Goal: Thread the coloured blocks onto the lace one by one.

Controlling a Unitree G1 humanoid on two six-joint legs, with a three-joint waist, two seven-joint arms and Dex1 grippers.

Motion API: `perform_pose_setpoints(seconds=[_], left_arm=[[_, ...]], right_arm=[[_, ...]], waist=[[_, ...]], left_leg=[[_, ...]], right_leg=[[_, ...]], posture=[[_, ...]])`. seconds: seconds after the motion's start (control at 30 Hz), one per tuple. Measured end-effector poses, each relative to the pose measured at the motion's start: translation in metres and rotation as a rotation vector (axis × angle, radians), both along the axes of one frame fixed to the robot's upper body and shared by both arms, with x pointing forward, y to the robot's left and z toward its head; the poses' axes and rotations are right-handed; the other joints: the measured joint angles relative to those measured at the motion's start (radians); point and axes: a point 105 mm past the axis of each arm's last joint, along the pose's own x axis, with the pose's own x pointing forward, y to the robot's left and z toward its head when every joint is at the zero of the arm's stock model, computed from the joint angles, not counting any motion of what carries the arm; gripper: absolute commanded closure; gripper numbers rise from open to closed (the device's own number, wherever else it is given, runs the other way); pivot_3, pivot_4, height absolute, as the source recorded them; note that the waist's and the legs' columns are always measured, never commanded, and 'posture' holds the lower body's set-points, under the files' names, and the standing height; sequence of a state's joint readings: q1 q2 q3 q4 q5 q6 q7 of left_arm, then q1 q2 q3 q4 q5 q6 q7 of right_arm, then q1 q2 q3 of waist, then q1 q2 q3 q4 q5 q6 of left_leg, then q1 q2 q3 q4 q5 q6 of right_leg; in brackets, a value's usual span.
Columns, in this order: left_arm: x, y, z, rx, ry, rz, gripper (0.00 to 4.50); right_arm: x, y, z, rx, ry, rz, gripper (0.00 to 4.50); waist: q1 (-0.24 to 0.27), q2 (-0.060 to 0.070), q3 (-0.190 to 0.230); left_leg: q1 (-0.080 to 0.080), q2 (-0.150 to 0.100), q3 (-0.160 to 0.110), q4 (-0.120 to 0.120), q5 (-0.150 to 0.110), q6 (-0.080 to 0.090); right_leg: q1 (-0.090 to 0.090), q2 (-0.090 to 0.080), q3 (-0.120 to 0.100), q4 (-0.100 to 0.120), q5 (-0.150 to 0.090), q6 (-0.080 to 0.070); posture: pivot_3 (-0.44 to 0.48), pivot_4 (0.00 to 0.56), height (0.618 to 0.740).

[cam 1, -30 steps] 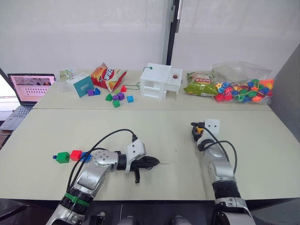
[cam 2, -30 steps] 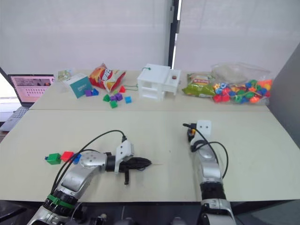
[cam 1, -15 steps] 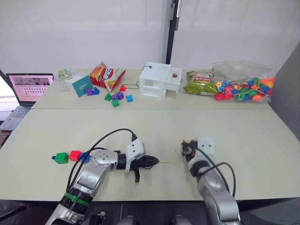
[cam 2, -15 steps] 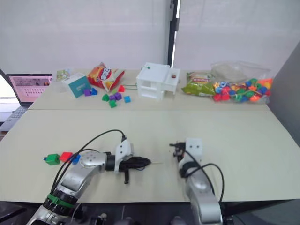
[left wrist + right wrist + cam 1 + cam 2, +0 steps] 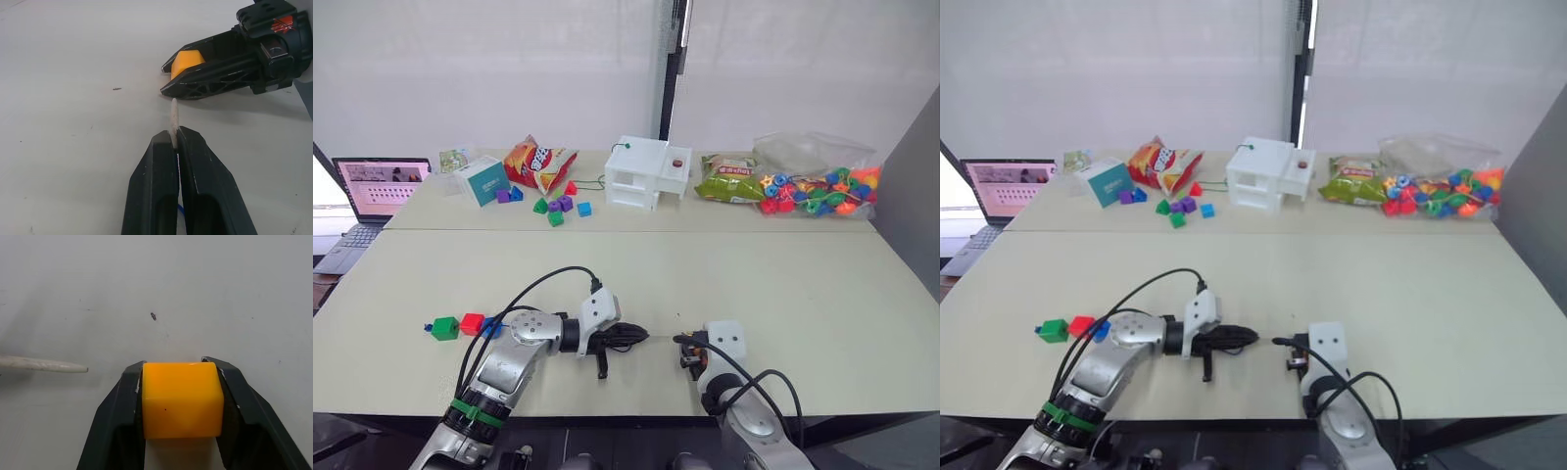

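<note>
A: Starting at the left of the bench, what is already on the lace?

B: The green block, the red block and the blue block sit in a touching row, left of the left gripper. They look strung, though the lace itself is too thin to trace there.

A: And the left gripper?

B: Its jaws are closed on the lace's pale tip, which sticks out beyond them, pointing at the right gripper.

A: What does the right gripper carry?

B: The yellow block, pinched between its jaws. It lies low over the bench, just right of the tip and near it but apart.

A: So which step is this?

B: I judge it is threading the yellow block. The next move calls for turning the block so its hole faces the tip, then sliding one onto the other. I cannot see the hole, so alignment is the risk.

A: The purple blocks?

B: Several purple blocks lie among loose pieces far behind the left gripper, near the white toy house.
</note>
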State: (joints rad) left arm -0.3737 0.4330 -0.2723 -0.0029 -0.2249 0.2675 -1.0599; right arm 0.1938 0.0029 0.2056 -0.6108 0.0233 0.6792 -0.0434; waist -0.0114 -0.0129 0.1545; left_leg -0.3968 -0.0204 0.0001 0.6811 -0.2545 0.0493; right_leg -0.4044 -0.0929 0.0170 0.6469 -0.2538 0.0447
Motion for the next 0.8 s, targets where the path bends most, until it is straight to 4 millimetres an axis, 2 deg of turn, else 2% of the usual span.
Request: perform_pose_setpoints(seconds=[0.13,0.2,0.3,0.37,0.43,0.5,0.57,0.7,0.8], left_arm=[[0.0,0.002,-0.001,0.005,0.001,0.002,4.5],[-0.001,0.002,-0.002,0.006,0.006,0.004,4.5],[-0.002,0.003,-0.005,0.004,0.013,0.011,4.5],[-0.003,0.003,-0.006,0.001,0.017,0.016,4.5],[-0.004,0.003,-0.007,0.0,0.019,0.022,4.5],[-0.005,0.002,-0.005,-0.005,0.01,0.024,4.5],[-0.008,0.002,-0.003,-0.012,0.002,0.024,4.5],[-0.015,0.002,-0.004,-0.02,0.014,0.03,4.5],[-0.018,0.003,-0.004,-0.018,0.017,0.037,4.5]], right_arm=[[-0.001,-0.005,0.003,-0.006,-0.02,0.008,0.53],[-0.002,-0.009,0.014,-0.008,-0.059,0.039,0.05],[0.004,-0.013,0.047,-0.042,-0.171,0.15,0.05],[0.005,-0.012,0.065,-0.079,-0.209,0.287,0.05],[0.003,-0.008,0.07,-0.083,-0.189,0.42,0.05],[0.001,-0.005,0.076,-0.1,-0.152,0.631,0.05],[-0.001,-0.01,0.085,-0.143,-0.108,0.819,0.05],[0.001,-0.023,0.087,-0.186,0.004,1.065,0.05],[0.002,-0.032,0.071,-0.293,0.079,1.218,0.05]], waist=[[0.001,0.0,0.0],[0.001,0.0,0.0],[0.0,0.0,0.0],[0.0,0.0,0.0],[0.002,0.0,0.0],[0.001,0.0,0.0],[0.002,0.0,0.001],[0.003,-0.001,0.001],[0.003,-0.001,0.001]], left_leg=[[-0.002,-0.001,0.0,0.0,0.0,0.0],[-0.002,-0.001,0.0,0.0,0.0,0.0],[-0.002,-0.001,0.0,0.0,0.0,0.0],[-0.002,-0.001,0.0,0.0,0.0,0.001],[-0.002,0.0,-0.001,0.0,0.0,0.001],[-0.002,-0.001,0.0,0.0,-0.001,0.001],[-0.002,-0.001,0.0,0.0,-0.001,0.002],[-0.002,0.001,0.0,0.0,-0.002,0.003],[-0.003,0.0,0.001,0.0,-0.002,0.003]], right_leg=[[-0.002,-0.001,0.0,0.0,0.0,0.0],[-0.002,-0.001,0.0,0.0,0.0,0.0],[-0.001,-0.001,0.0,-0.001,0.0,0.0],[-0.001,0.0,-0.001,-0.001,0.0,0.0],[0.0,0.0,-0.002,-0.001,0.0,0.0],[0.0,-0.001,-0.001,-0.002,0.0,0.0],[0.002,-0.001,-0.002,-0.004,0.0,0.0],[0.002,0.0,-0.003,-0.005,0.0,0.0],[0.001,-0.001,-0.002,-0.005,0.0,0.0]], posture=[[0.0,0.15,0.74],[0.0,0.15,0.74],[0.0,0.15,0.74],[0.0,0.15,0.74],[0.0,0.15,0.74],[0.0,0.15,0.74],[0.0,0.15,0.74],[0.0,0.15,0.74],[0.0,0.15,0.74]])
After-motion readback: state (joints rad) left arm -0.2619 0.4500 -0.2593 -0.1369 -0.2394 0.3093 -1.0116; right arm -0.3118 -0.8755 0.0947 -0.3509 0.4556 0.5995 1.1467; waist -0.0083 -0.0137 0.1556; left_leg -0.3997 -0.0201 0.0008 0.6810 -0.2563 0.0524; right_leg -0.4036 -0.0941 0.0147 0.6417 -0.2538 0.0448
